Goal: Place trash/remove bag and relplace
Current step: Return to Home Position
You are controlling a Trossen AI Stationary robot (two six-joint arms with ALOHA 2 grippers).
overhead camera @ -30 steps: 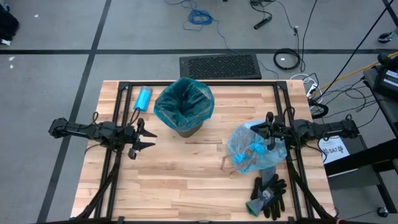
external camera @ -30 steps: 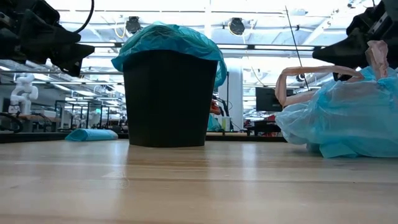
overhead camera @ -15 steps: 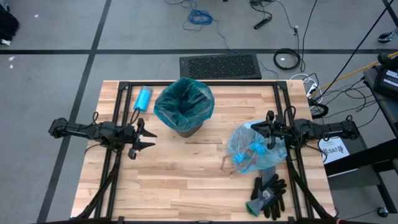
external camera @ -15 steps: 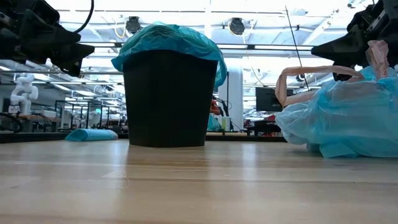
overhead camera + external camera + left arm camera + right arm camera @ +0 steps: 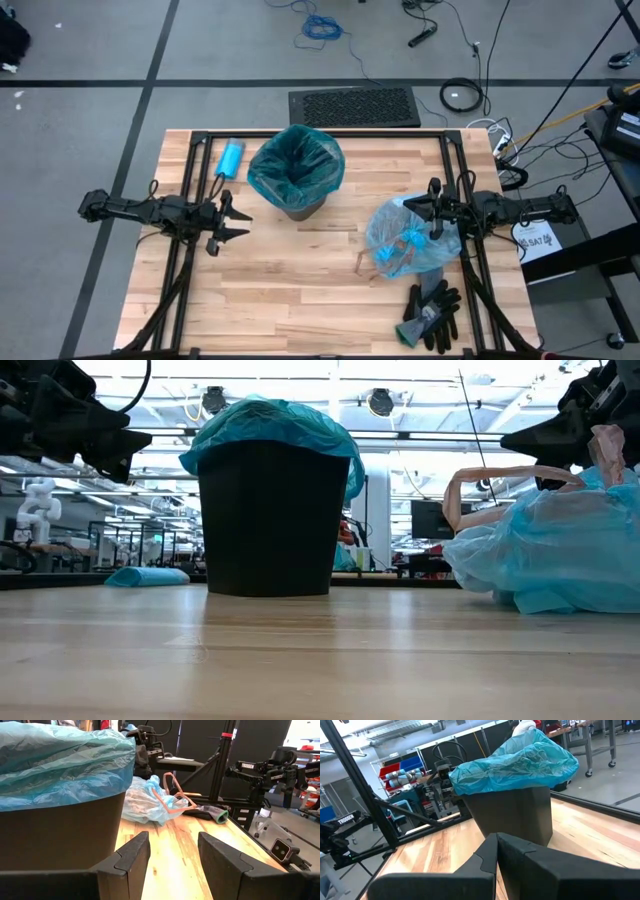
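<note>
The left arm reaches in from the left edge of the pale wooden butcher-block desk (image 5: pixel 300 290), and its claw (image 5: pixel 240 223) hangs above the boards, released, with the two dark fingers (image 5: pixel 132 855) spread partway and nothing between them. Beyond it, near the far-left corner, lies a small light-blue cylindrical object (image 5: pixel 230 158), apart from everything else. Right of that, at the middle of the far half, stands a squarish black plastic trash bin (image 5: pixel 268 520), upright, with a crinkly teal-green plastic liner (image 5: pixel 296 165) folded out over its rim.

Further right, the thin translucent pale sky-blue plastic bag (image 5: pixel 395 232) sits slumped on the desk, well clear of the bin, with pinkish drawstring loops sticking out. The right claw (image 5: pixel 418 208) hovers over the bag's top, clenched with nothing in it. Near the front right corner lies a pair of black-and-grey gloves (image 5: pixel 432 312), just beside the bag.
</note>
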